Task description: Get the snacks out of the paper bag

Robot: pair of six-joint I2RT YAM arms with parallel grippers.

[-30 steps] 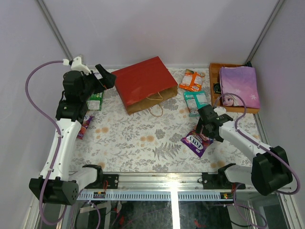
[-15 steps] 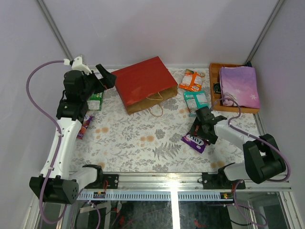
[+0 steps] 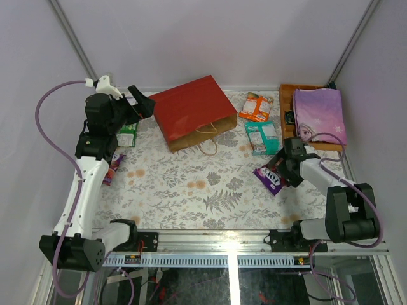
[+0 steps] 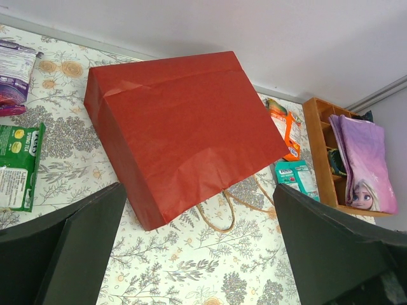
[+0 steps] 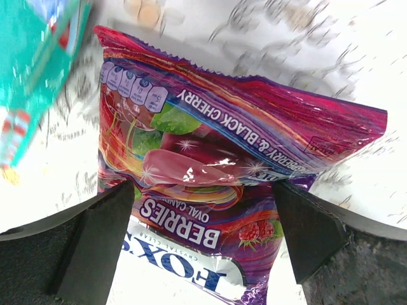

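The red paper bag (image 3: pixel 191 111) lies flat at the back centre, its mouth and tan cord handles toward the front; it also shows in the left wrist view (image 4: pixel 184 133). My left gripper (image 3: pixel 141 105) is open and empty, held above the bag's left end (image 4: pixel 200 251). My right gripper (image 3: pixel 289 166) is open, low at the front right, with a purple berry-candy packet (image 3: pixel 272 178) lying between its fingers (image 5: pixel 203 241); the packet (image 5: pixel 210 165) is on the table. An orange packet (image 3: pixel 256 107) and a teal packet (image 3: pixel 262 136) lie right of the bag. A green packet (image 3: pixel 127 135) lies at the left.
An orange wooden tray (image 3: pixel 286 101) at the back right holds the flat purple princess item (image 3: pixel 321 114). Another purple packet (image 3: pixel 113 166) lies by the left arm. White walls close in the table on three sides.
My right gripper has moved right and back toward the tray, and the purple berry packet has shifted with it. The left arm and the bag have not moved.
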